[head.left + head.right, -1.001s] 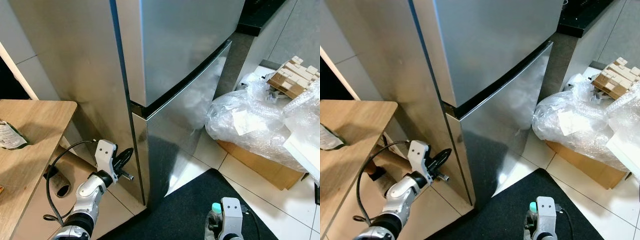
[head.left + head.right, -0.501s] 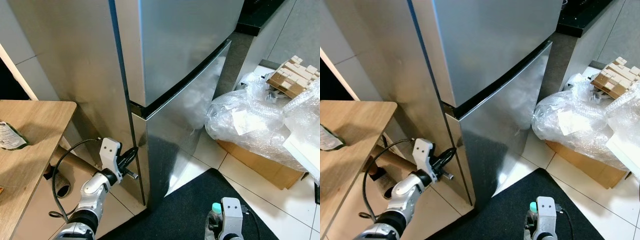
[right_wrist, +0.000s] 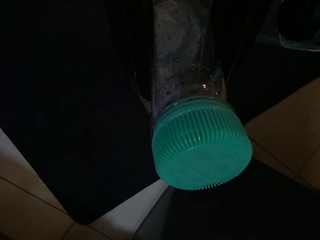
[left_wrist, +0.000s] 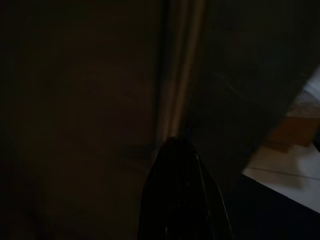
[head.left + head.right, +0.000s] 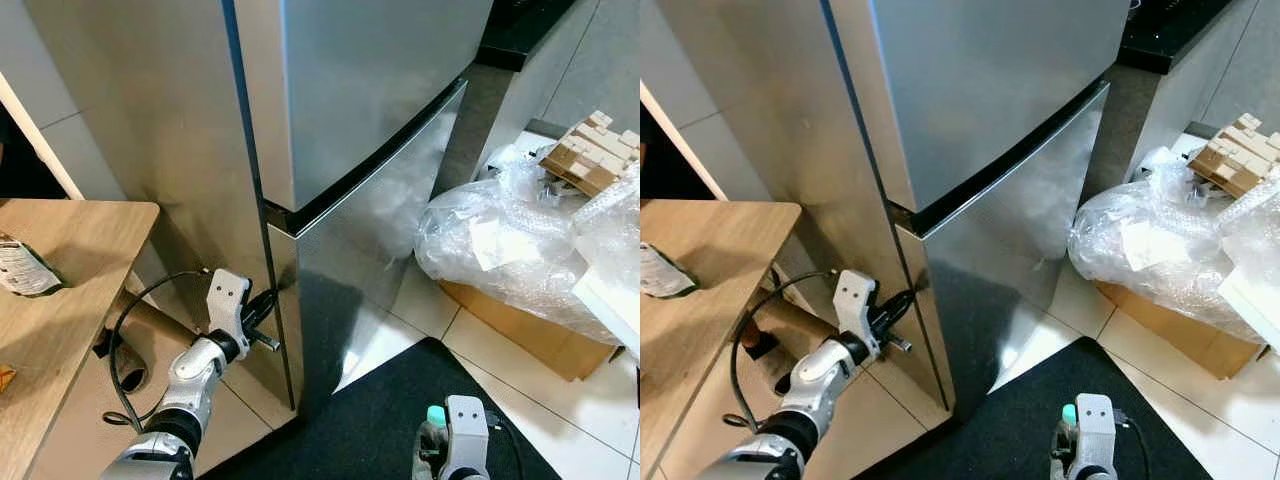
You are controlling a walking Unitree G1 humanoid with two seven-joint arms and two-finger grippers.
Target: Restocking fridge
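We are at the opening step: getting the fridge (image 5: 350,130) door open before anything goes in. Our left hand (image 5: 262,308) is at the fridge's lower door (image 5: 350,270), fingertips pressed into the seam at its hinge-free edge, just below the dark gap between the two doors. The two black fingers look closed together into one wedge; the left wrist view shows a single dark tip against the bright line of the seam. Our right hand (image 5: 452,455) is low in front of the fridge, over the black mat (image 5: 370,420), clenched around a clear bottle (image 3: 187,65) with a teal cap (image 3: 201,143).

By our reckoning, the next move calls for working the fingers behind the door's edge and drawing it outward, away from the fridge body, while keeping the bottle steady and clear of the door's swing. The worktop (image 5: 60,290) stands beside the fridge.
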